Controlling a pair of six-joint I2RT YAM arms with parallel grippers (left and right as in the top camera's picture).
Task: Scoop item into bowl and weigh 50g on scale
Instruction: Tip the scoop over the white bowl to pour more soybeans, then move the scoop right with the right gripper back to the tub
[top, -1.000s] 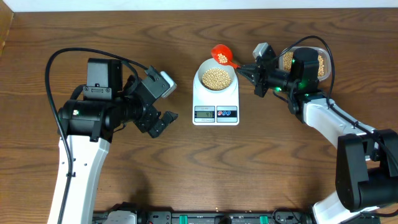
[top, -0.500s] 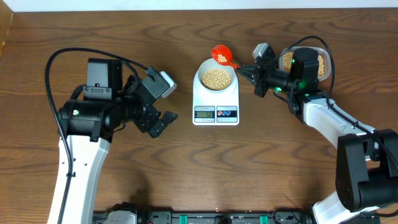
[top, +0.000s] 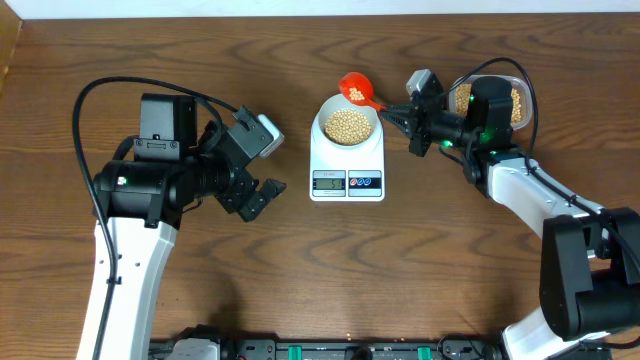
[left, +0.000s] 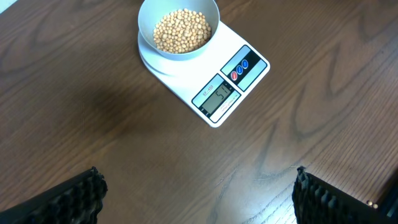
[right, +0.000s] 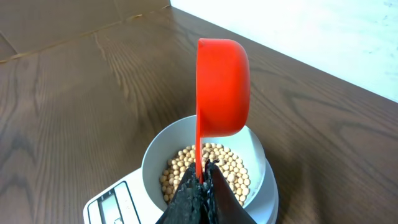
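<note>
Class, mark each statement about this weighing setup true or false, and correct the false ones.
1. The bowl sits on the scale. True.
2. The left gripper holds the red scoop. False: the right gripper is shut on its handle; the left gripper is open and empty.
3. The bowl is empty. False: it holds beans.
4. A clear tub of beans stands near the right gripper. True.
</note>
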